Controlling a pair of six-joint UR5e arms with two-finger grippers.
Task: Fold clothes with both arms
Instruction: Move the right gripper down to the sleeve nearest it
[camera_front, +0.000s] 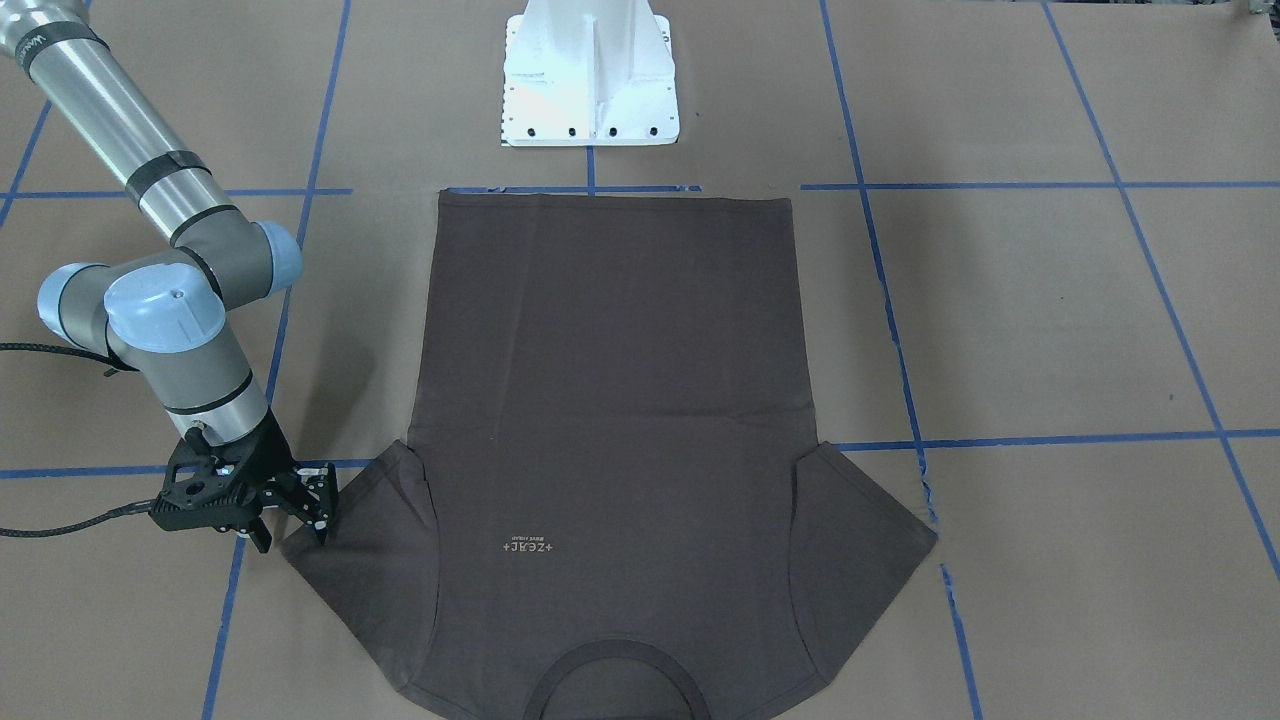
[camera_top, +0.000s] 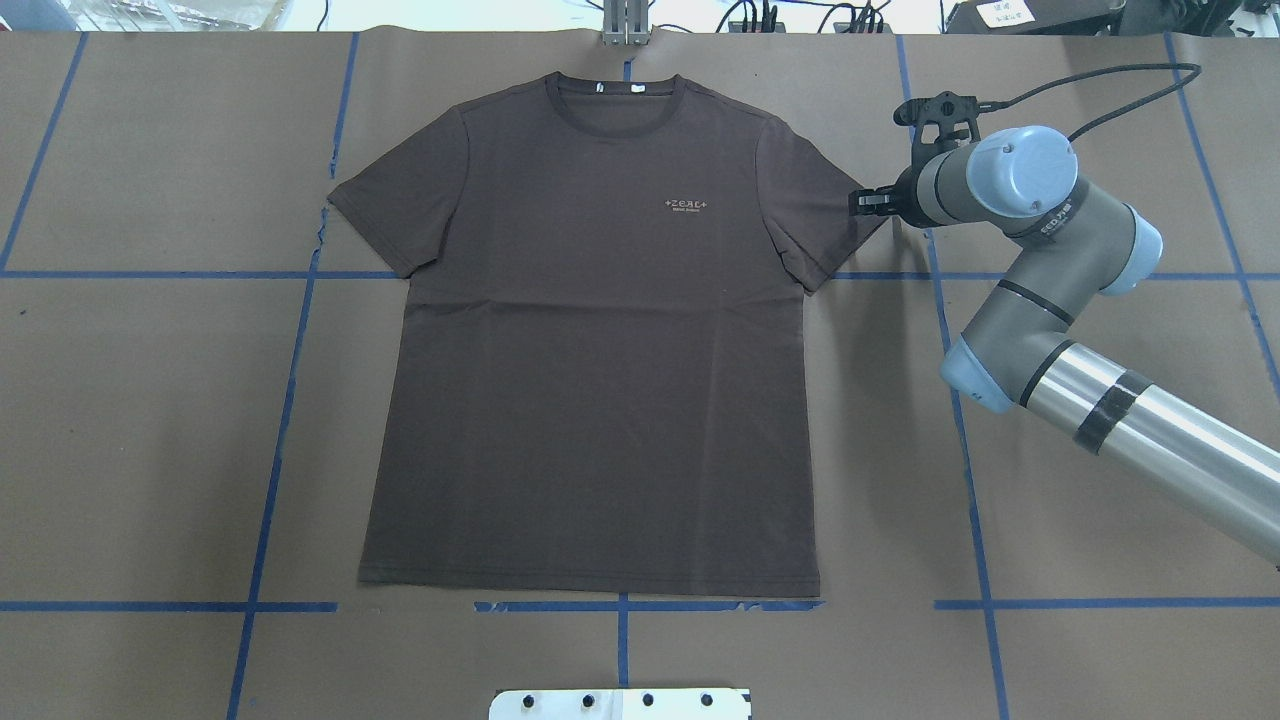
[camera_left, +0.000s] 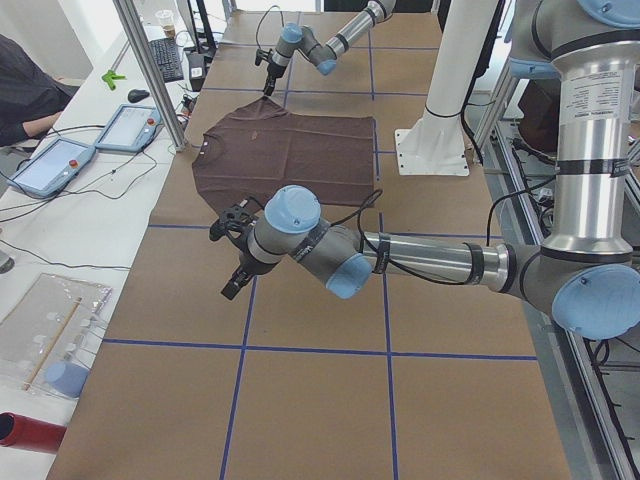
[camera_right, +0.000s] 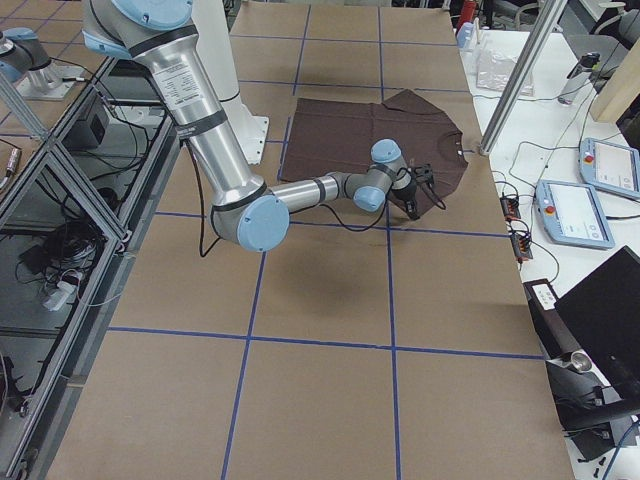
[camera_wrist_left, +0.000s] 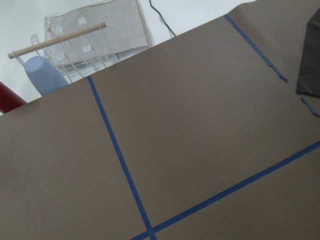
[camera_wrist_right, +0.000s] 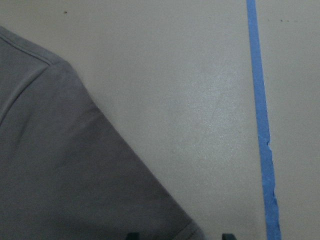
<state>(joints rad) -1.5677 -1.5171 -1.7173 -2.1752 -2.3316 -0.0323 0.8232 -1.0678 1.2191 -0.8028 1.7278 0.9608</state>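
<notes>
The dark grey-brown T-shirt (camera_top: 590, 380) lies flat and face up on the brown table, collar away from the robot; it also shows spread out in the front view (camera_front: 610, 400). My right gripper (camera_front: 295, 518) is low at the tip of the shirt's sleeve on my right (camera_top: 830, 215), and it is partly open and closing. In the right wrist view the sleeve corner (camera_wrist_right: 60, 175) lies between the two fingertips (camera_wrist_right: 131, 235). My left gripper (camera_left: 232, 288) hovers over bare table well off the shirt's other side; I cannot tell whether it is open or shut. The left wrist view catches only a shirt edge (camera_wrist_left: 310, 75).
The white pedestal base (camera_front: 590, 80) stands just beyond the shirt's hem. Blue tape lines (camera_top: 270, 440) grid the table. Past the far edge sit tablets (camera_left: 130, 125), a clear rack (camera_wrist_left: 90, 40), a blue cup (camera_wrist_left: 42, 75) and a seated person (camera_left: 20, 90).
</notes>
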